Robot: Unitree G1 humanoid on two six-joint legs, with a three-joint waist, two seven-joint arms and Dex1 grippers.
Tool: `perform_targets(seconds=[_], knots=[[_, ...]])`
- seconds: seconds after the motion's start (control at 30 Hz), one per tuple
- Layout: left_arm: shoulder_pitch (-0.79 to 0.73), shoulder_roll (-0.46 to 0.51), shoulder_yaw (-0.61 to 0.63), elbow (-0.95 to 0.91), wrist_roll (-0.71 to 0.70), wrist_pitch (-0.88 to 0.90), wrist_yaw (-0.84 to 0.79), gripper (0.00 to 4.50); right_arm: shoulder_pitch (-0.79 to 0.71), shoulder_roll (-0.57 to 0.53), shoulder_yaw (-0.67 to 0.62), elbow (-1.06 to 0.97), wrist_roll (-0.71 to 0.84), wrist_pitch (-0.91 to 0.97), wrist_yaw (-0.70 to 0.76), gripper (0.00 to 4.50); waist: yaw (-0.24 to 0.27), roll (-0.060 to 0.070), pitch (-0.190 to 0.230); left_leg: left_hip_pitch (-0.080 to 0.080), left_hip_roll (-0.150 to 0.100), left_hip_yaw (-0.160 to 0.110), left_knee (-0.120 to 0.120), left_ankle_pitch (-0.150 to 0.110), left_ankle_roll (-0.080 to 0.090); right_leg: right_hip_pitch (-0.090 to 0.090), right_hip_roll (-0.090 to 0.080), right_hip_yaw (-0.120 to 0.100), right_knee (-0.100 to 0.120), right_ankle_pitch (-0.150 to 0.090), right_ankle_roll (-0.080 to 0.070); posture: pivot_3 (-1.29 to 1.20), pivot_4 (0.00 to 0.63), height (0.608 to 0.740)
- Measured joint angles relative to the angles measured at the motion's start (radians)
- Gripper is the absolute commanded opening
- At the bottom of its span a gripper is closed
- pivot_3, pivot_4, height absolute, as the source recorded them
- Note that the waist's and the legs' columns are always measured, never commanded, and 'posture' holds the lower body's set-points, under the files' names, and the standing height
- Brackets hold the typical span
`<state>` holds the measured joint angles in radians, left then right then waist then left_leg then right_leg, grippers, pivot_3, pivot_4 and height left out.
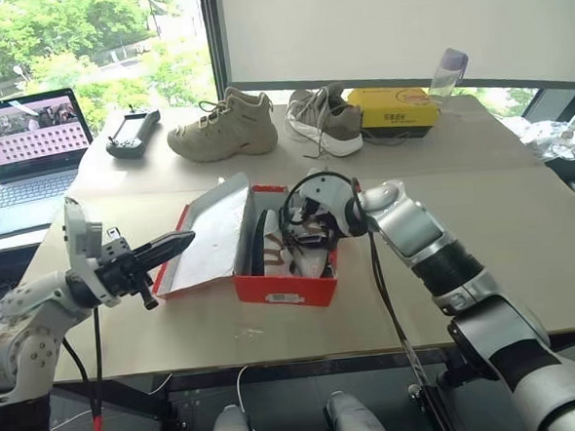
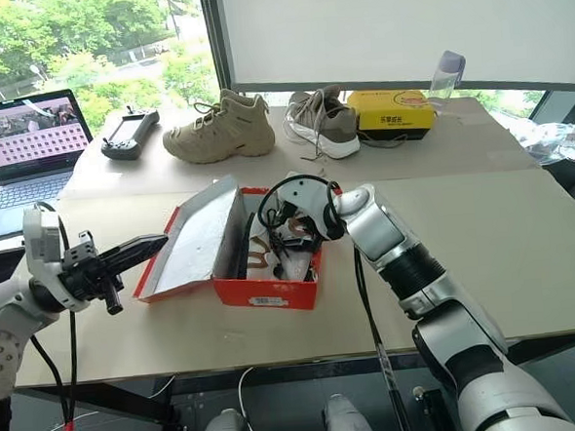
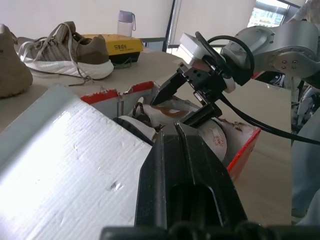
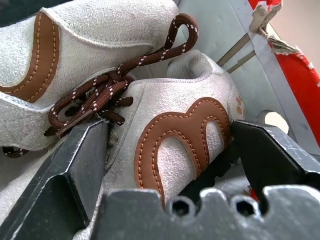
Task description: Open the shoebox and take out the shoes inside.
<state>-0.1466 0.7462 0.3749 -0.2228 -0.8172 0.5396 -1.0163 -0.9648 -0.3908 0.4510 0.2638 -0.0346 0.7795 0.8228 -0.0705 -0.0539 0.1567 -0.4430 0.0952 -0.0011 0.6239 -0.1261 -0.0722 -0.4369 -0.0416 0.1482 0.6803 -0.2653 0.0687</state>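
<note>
Shoebox (image 1: 284, 288) is seen open near the table's (image 1: 524, 250) front edge, its lid (image 1: 206, 235) tilted out toward 9 o'clock, white inside showing. Both shoes (image 4: 165, 135) lie inside it. The right gripper (image 3: 186, 102) is lowered into the box, fingers spread wide on either side of one shoe, not yet clamped. The left gripper (image 1: 177, 246) is clenched with nothing held, its tips at the lid. At 12 o'clock, a beige boot (image 1: 224, 128) is set.
</note>
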Motion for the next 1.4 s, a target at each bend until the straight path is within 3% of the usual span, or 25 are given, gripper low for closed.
perform_targets(seconds=[0.2,0.23,0.27,0.47,0.7,1.2,1.4], knots=[[0.004,-0.034,-0.019,0.01,0.026,-0.04,-0.021,0.0,0.006,0.018,-0.026,0.005,0.0,0.012,0.003,4.46,0.0,-0.001,-0.001,0.0,0.0,0.0,0.0,0.0,0.0,0.0,0.0,0.0,0.0,0.0,0.0,0.0,0.15,0.685],[0.004,-0.037,-0.025,0.017,0.029,-0.041,-0.024,0.0,0.006,0.019,-0.027,0.006,0.0,0.012,0.004,3.96,0.0,-0.001,-0.001,0.0,0.0,0.0,0.0,0.0,0.0,0.0,0.0,0.0,0.0,0.0,0.0,0.0,0.15,0.685],[0.004,-0.044,-0.032,0.025,0.034,-0.044,-0.025,0.0,0.006,0.019,-0.027,0.01,-0.002,0.012,0.005,3.81,0.0,-0.001,-0.001,0.0,0.0,0.0,0.0,0.0,0.0,0.0,0.0,0.0,0.0,0.0,0.0,0.0,0.15,0.685],[-0.004,-0.062,-0.051,0.033,0.045,-0.048,-0.024,0.0,0.004,0.015,-0.032,0.031,-0.022,0.003,0.006,1.82,0.0,-0.002,-0.002,0.001,0.0,0.0,0.0,0.0,0.0,0.0,0.0,0.0,0.0,0.0,0.0,0.0,0.15,0.685],[-0.011,-0.068,-0.071,0.033,0.065,-0.057,-0.022,0.0,0.001,0.025,-0.057,0.036,-0.024,0.002,0.006,0.06,-0.002,-0.003,-0.003,0.002,0.0,0.0,-0.001,-0.001,-0.001,0.0,0.0,0.0,-0.001,-0.001,-0.001,0.0,0.15,0.685],[-0.045,-0.07,-0.085,0.043,0.071,-0.057,-0.02,0.0,0.0,0.045,-0.164,-0.024,0.032,0.148,-0.024,0.01,-0.001,0.0,0.0,-0.005,0.0,0.0,-0.004,-0.001,-0.001,-0.006,0.0,0.0,-0.002,-0.001,-0.001,0.0,0.15,0.685],[-0.053,-0.071,-0.098,0.051,0.08,-0.057,-0.02,0.0,-0.005,0.017,-0.228,-0.173,0.128,0.251,-0.001,0.01,0.001,0.003,0.003,-0.019,0.0,0.0,-0.005,-0.001,0.0,-0.02,0.0,0.0,-0.001,0.003,0.006,0.0,0.15,0.685]])
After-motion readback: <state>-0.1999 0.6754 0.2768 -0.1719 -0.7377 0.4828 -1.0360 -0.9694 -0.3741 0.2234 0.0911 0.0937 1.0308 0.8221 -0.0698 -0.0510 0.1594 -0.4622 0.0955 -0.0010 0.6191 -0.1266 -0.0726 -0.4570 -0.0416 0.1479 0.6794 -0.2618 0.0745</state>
